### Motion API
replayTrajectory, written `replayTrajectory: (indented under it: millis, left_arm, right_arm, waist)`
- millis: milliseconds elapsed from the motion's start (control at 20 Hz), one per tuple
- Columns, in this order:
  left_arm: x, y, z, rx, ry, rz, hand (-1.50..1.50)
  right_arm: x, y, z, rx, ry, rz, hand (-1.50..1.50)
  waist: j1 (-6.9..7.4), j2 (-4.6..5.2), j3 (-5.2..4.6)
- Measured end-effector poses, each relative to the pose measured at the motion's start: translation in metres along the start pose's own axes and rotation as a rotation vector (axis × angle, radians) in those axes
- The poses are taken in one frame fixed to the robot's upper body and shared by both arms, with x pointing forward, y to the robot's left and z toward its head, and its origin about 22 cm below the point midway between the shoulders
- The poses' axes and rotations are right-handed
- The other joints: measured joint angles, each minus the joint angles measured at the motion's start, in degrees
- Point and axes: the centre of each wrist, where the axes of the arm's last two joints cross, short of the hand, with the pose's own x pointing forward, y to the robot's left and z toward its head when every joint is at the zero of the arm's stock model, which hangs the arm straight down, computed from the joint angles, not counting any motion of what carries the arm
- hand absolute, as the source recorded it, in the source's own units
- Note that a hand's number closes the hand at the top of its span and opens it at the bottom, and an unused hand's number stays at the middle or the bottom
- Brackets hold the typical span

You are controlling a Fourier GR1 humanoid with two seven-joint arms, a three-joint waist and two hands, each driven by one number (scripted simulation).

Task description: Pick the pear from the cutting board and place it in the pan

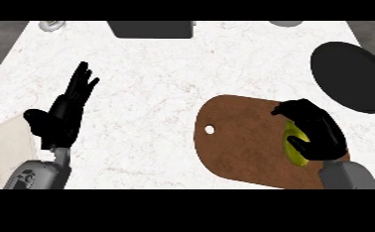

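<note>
- Clearly the grasp is the step in hand: the right hand (316, 129) sits over the pear (293, 145) on the right part of the cutting board (242, 142), its fingers curled round the fruit
- Only a yellow-green sliver of the pear shows under the palm, so whether it has left the board cannot be told
- The pan (344, 75) lies to the far right, just beyond the board's far right edge, dark and round, partly cut by the view's edge
- The left hand (64, 109) rests open at the left of the counter (161, 77), fingers straight and spread, well apart from the board
- Next, by my reading, the pear must be lifted off the board, carried a short way far and right, and let go over the pan's middle; the curled hold should keep until the fruit is above the rim
</note>
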Motion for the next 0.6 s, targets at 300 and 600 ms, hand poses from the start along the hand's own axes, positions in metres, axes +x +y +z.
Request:
replayTrajectory:
  millis: [300,600]
  left_arm:
    - [0.009,0.005,-0.013,0.009,-0.029,0.011,0.0]
    - [0.015,0.006,-0.021,-0.003,-0.032,0.021,0.0]
  right_arm:
    - [0.04,-0.073,0.053,-0.084,-0.008,0.111,-1.5]
    - [0.115,-0.099,0.044,-0.016,0.097,0.332,-1.5]
  waist:
    - [0.42,0.28,0.1]
    - [1.23,0.4,0.22]
